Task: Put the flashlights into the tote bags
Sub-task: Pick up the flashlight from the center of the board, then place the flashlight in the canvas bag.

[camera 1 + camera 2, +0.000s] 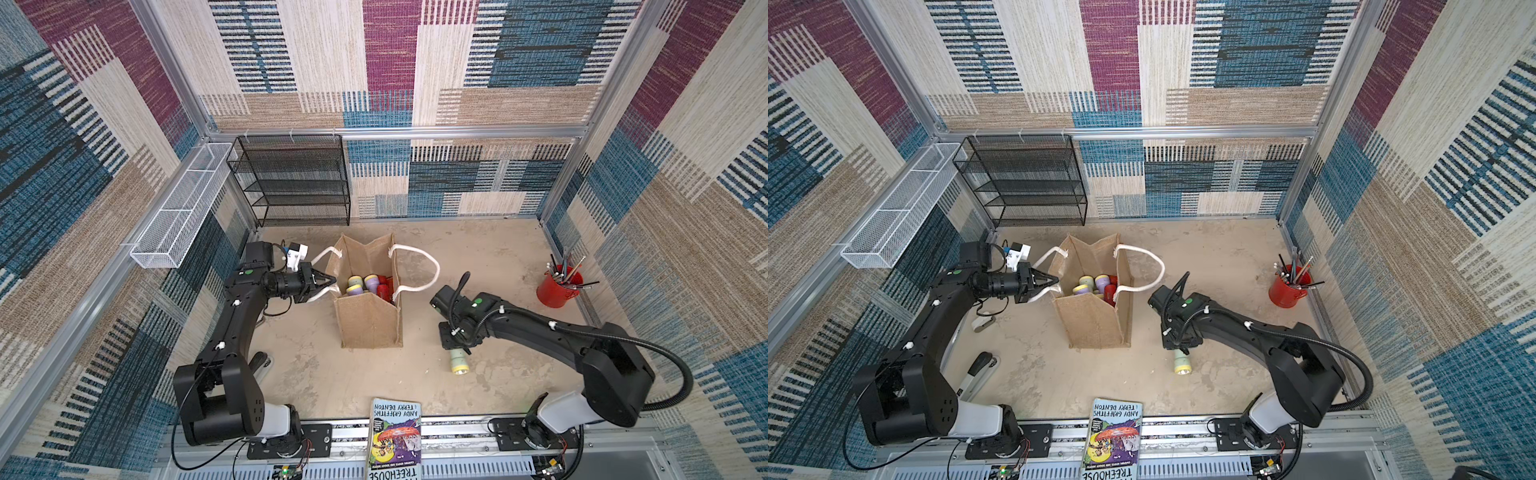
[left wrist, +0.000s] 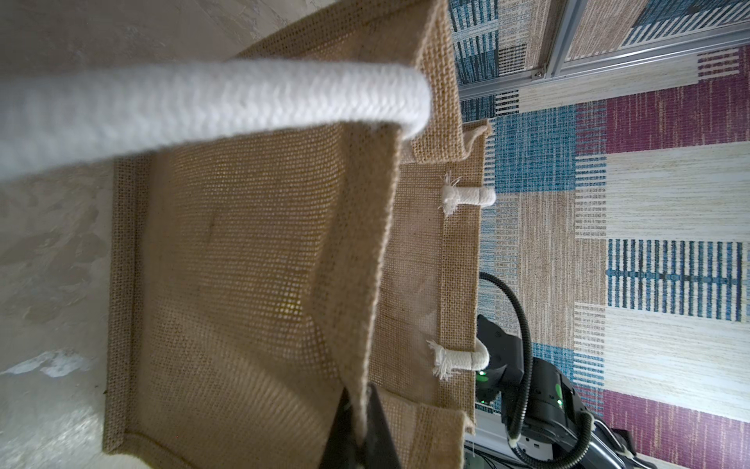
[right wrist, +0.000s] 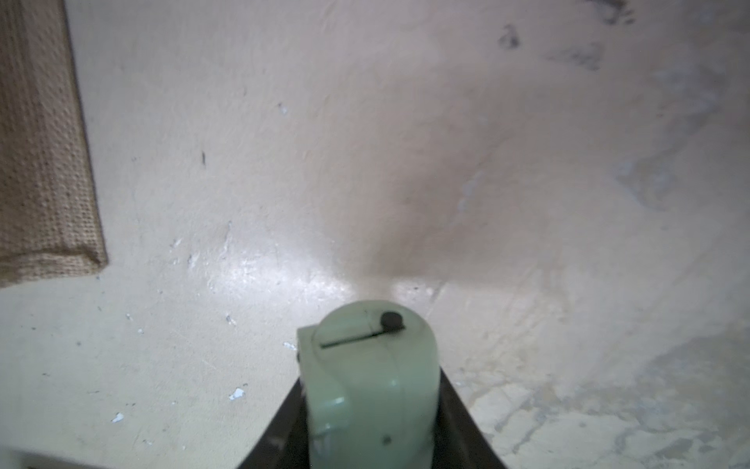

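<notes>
Flashlight (image 1: 458, 360) lifted off the table (image 1: 511, 249) — pale green, yellow head — just to the right of the tote bag (image 1: 368, 320). Right gripper (image 3: 370, 390) is over it, jaws closed against its body on both sides. Inside the upright bag, lilac and red flashlights (image 1: 370, 284) sit piled together. Left gripper (image 1: 331, 283) is at the bag's left rim — jaws pinched tight on the burlap edge, beside a white rope handle (image 2: 203, 101).

Twin overhead views, wrist cameras close beside tote bag (image 2: 243, 264)
</notes>
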Action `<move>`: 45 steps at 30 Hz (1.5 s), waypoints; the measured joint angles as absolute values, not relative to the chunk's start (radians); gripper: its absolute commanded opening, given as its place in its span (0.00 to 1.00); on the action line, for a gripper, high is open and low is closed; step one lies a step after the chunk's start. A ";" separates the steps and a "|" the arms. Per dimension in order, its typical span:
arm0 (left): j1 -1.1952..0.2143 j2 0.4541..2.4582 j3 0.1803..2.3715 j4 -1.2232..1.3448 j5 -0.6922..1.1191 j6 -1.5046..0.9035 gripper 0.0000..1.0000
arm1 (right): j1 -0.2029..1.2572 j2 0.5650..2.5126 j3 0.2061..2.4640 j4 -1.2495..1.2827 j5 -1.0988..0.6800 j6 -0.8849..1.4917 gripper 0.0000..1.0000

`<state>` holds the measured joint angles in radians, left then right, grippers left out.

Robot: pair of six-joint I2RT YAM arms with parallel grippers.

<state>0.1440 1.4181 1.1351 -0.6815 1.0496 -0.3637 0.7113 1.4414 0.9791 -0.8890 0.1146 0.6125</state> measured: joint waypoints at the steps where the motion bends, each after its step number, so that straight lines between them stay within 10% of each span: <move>1: 0.144 1.418 1.135 -0.682 1.050 -0.364 0.00 | 0.688 1.412 0.984 -0.896 0.119 0.612 0.36; 18: 0.144 1.411 1.135 -0.686 1.045 -0.364 0.00 | 0.599 1.419 1.575 -0.868 0.083 0.419 0.33; 33: 0.144 1.411 1.135 -0.687 1.042 -0.364 0.00 | 0.757 1.932 2.188 -0.700 -0.265 0.282 0.33; 45: 0.144 1.415 1.137 -0.688 1.046 -0.363 0.00 | 0.800 2.039 2.074 -0.753 -0.257 0.245 0.31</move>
<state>0.1440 1.4155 1.1370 -0.6884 1.0458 -0.3626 0.7998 2.0392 2.0735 -0.7532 -0.2573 0.2455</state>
